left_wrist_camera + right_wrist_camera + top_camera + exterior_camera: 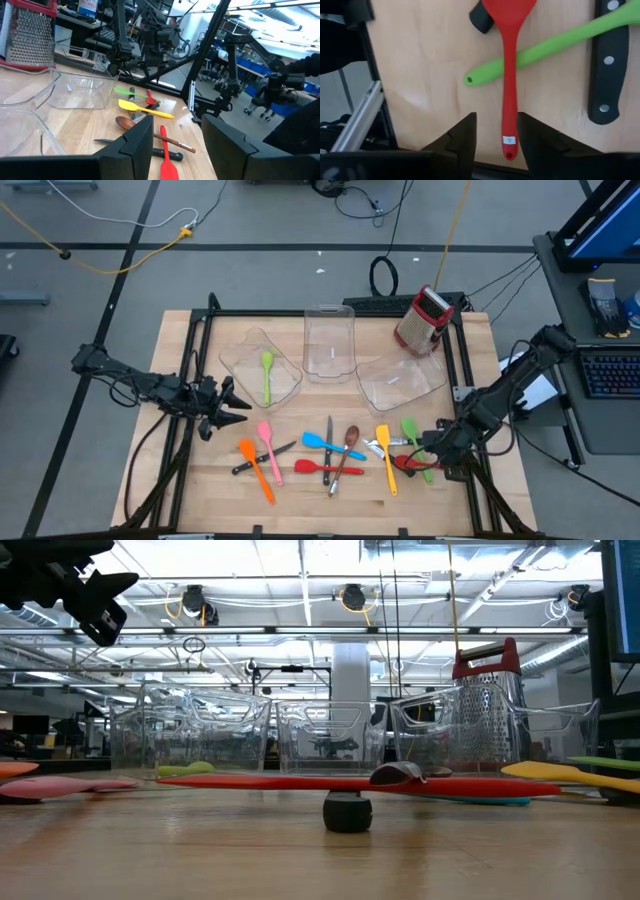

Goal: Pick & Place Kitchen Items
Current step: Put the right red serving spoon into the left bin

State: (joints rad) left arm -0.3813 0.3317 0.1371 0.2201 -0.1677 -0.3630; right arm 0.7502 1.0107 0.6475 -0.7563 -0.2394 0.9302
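Wooden counter (180, 490) is seen from above. Landmark: middle clear bin (328, 342), at the counter's back edge.

Box grater (424, 321) is set right of the middle bin, near the back right corner. A second clear bin (262, 368) is set left of the middle bin, with a green spatula (267, 375) lying inside it. A third clear bin (400, 380) is tilted, right-front of the middle bin.

The other utensils are spread in a row in front of the middle bin: orange spatula (256, 469), pink spatula (270, 447), black-handled knife (262, 457), blue spatula (330, 445), brown spoon (346, 454), yellow spatula (385, 456), and farthest right a red spatula (506, 60) lying across a green one (545, 45).

Left gripper (236, 408) is held above the counter, left-front of the middle bin, partly open, nothing held.

Right gripper (495, 135) is positioned right-front of the middle bin at the counter's right edge, fingers parted either side of the red spatula's handle end, not clamped on it.
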